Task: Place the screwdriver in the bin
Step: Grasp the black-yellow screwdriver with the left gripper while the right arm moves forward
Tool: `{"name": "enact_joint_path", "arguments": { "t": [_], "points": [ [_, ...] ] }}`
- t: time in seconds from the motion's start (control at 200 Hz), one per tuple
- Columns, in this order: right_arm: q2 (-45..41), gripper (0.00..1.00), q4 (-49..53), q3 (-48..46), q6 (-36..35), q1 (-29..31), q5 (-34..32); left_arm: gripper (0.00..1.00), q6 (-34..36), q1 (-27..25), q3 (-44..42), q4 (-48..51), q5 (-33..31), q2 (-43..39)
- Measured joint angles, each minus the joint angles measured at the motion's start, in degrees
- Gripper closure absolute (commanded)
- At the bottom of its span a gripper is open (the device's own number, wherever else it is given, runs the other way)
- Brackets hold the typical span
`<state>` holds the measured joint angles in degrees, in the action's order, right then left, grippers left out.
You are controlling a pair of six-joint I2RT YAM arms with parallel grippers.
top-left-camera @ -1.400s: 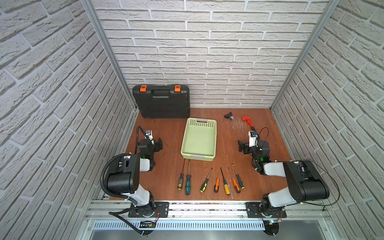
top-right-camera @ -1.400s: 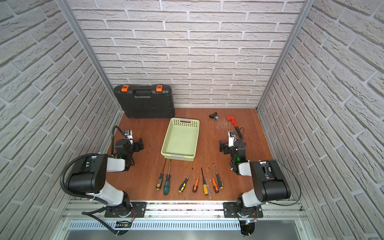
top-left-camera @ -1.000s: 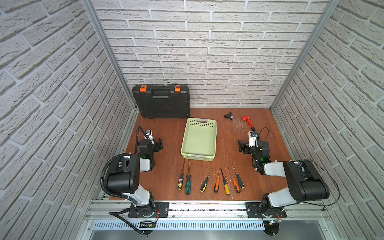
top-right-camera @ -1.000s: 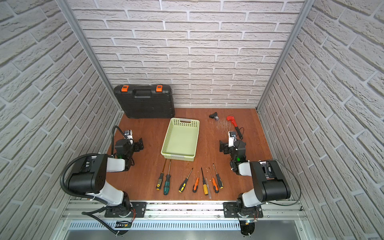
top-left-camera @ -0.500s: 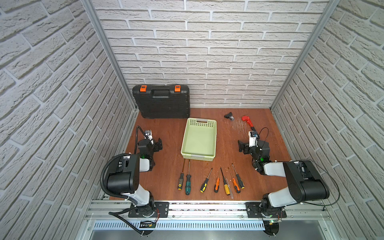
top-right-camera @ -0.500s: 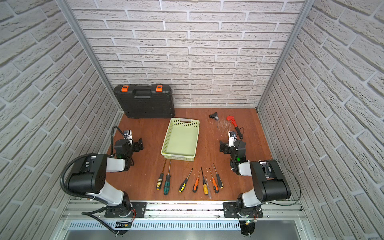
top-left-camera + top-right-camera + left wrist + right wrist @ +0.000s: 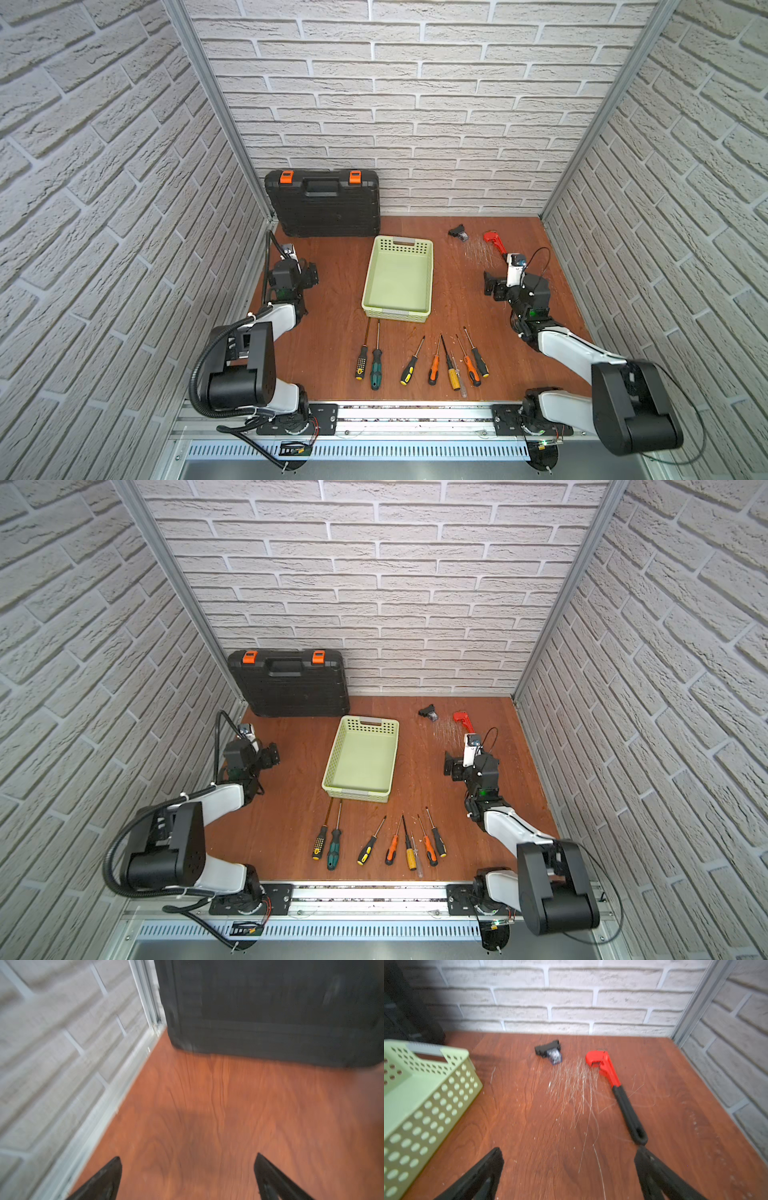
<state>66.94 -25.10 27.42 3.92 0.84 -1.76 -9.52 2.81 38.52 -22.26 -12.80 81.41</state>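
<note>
L fingers and R fingers are both spread wide w/ nothing held. Each is out at its own side of the table, well apart from the work. The screwdrivers lie in a row on the near part of the table, in front of the bin. None is in it; the bin looks empty.

Risks, as I judge them:
- Task says one screwdriver but there's a whole row, so a wrong pick is possible.
- R end of the row is crowded: the orange-handled screwdriver and its neighbours lie just beside each other. Wide fingers coming down there could pinch two or knock one askew.
- Green-handled screwdriver and black-and-yellow screwdriver have tips right at the bin's near wall. Dragging either could shove the bin.
- Long shafts: an off-centre grip could let the tool tip, then catch on the bin rim or hang over it.

Views: only the top views show the screwdrivers and all of the bin's inside; neither wrist cam sees a screwdriver. L wrist cam is blurred and gives just a corner of the black toolcase, the wall and table. R wrist cam adds close detail:
- the bin's perforated side and handle slot
- red pipe wrench, handle end near one finger in that view
- small black part
- fine scratches
</note>
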Motion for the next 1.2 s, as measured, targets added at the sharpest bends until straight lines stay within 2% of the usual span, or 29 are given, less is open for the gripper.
{"name": "enact_joint_path", "arguments": {
  "t": [0.135, 0.285, 0.46, 0.625, 0.77, 0.95, 1.2],
  "points": [
    [-5.8, 0.04, 14.1, 12.0, 3.2, 0.0, 0.9, 0.02, -4.9, -4.9, 12.5, 17.8, -3.8, -3.3],
    [-5.2, 0.09, 26.6, 22.6, 6.1, 0.9, 6.2, 0.07, -10.8, -13.7, 20.9, 37.6, -4.0, -6.0],
    [-0.9, 0.11, 39.8, 29.3, 8.3, 6.1, 11.7, 0.14, -19.0, -24.3, 20.5, 58.6, -0.4, -10.8],
    [0.9, 0.15, 47.4, 31.8, 9.4, 11.2, 14.0, 0.19, -28.3, -32.5, 15.8, 71.8, 2.3, -19.4],
    [3.7, 0.17, 48.9, 36.3, 9.7, 13.5, 15.7, 0.27, -37.3, -38.8, 9.4, 75.8, 5.9, -25.1],
    [6.7, 0.2, 48.9, 39.1, 10.5, 15.2, 16.7, 0.26, -44.9, -48.5, 3.1, 76.2, 8.5, -23.0],
    [8.1, 0.22, 48.9, 39.1, 11.3, 15.9, 17.3, 0.29, -47.5, -50.2, 2.9, 72.9, 10.1, -17.4]
  ]
}}
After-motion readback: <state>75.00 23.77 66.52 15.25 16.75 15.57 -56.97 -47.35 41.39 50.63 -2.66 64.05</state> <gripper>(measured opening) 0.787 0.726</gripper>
